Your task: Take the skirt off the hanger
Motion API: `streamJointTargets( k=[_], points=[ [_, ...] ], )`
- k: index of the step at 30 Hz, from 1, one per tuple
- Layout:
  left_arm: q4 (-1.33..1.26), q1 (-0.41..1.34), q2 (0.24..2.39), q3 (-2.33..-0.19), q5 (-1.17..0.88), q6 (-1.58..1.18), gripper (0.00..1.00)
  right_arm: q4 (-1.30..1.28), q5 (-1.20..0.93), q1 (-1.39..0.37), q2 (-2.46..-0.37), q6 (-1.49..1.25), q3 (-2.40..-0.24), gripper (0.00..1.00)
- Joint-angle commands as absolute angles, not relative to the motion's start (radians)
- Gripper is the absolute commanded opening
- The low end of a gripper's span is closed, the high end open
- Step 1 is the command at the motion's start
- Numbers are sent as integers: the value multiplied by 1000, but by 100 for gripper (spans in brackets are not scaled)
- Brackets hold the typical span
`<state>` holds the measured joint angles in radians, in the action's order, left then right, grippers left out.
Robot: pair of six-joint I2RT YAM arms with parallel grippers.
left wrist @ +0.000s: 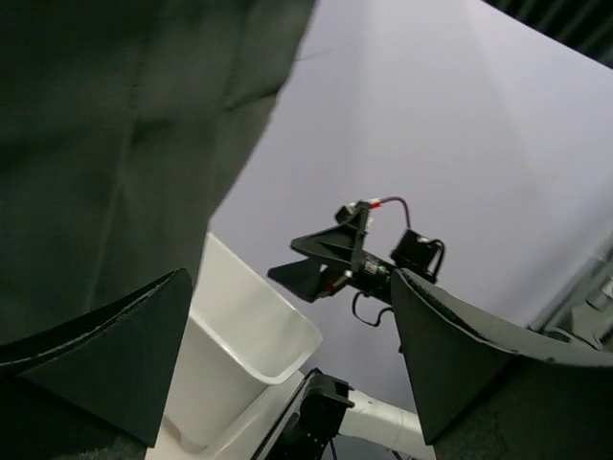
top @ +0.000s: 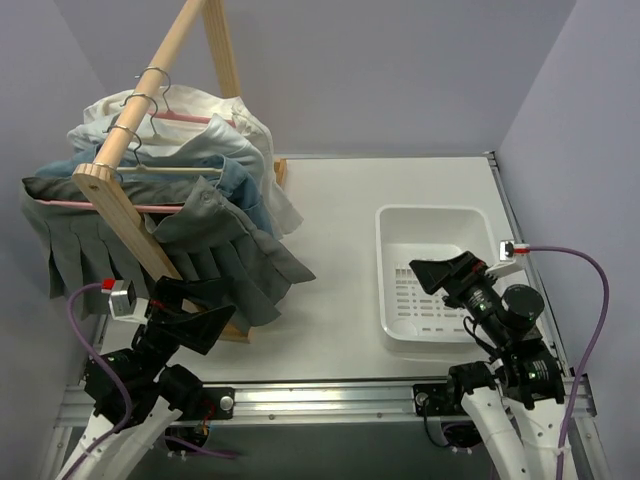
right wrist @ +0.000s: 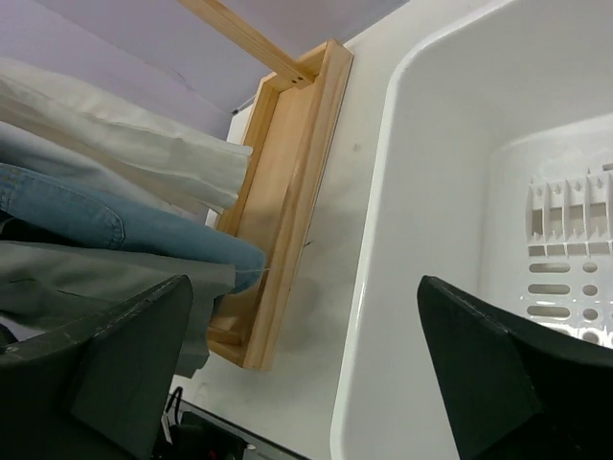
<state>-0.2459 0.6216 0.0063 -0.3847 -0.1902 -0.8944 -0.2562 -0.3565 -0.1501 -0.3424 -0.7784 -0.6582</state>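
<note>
The dark grey pleated skirt [top: 235, 255] hangs on the slim pink hanger [top: 155, 209] at the near end of the wooden rack rail [top: 140, 125]. Its hem hangs above the table. My left gripper [top: 210, 305] is open and empty, just below and in front of the skirt's hem. In the left wrist view the skirt [left wrist: 115, 144] fills the upper left above the open gripper [left wrist: 287, 364]. My right gripper [top: 435, 275] is open and empty above the white basket [top: 400, 225]. The right wrist view shows the skirt's edge [right wrist: 86, 287] at far left.
A light blue denim garment [top: 235, 180] and a white shirt [top: 225, 125] hang behind the skirt. The rack's slanted wooden leg [top: 135, 225] crosses in front of the skirt. Its wooden base [right wrist: 287, 211] lies on the table between the clothes and the basket [right wrist: 431, 192].
</note>
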Motion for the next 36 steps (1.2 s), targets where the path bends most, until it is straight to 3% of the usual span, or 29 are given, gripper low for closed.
streamJointTargets(
  k=[1,6,12,14,18,22,25,29,36],
  points=[
    [223,626,-71,-524,1,-942,94,-225,-348,-143,-376,-730,-704,100],
    [411,624,-74,-587,8,-962,94,-229,-374,-143,-527,-718,-824,100],
    [489,626,-71,-604,-167,-991,94,17,-616,-167,-812,-700,-929,100],
    [508,627,-72,-589,-170,-1035,94,-52,-563,-236,-898,-660,-1027,100],
    [514,627,-63,-574,-167,-1032,94,-202,-211,-699,-1169,-519,-1417,100],
    [672,627,-51,-673,-48,-958,94,-370,140,-1004,-1399,-375,-1749,100],
    [779,629,-55,-721,24,-939,94,-325,238,-1147,-1439,-290,-1795,100],
    [816,629,-67,-733,15,-905,94,-268,296,-1239,-1436,-178,-1845,99],
    [796,629,-61,-703,-32,-893,96,-189,172,-1253,-1379,-78,-1853,97]
  ],
)
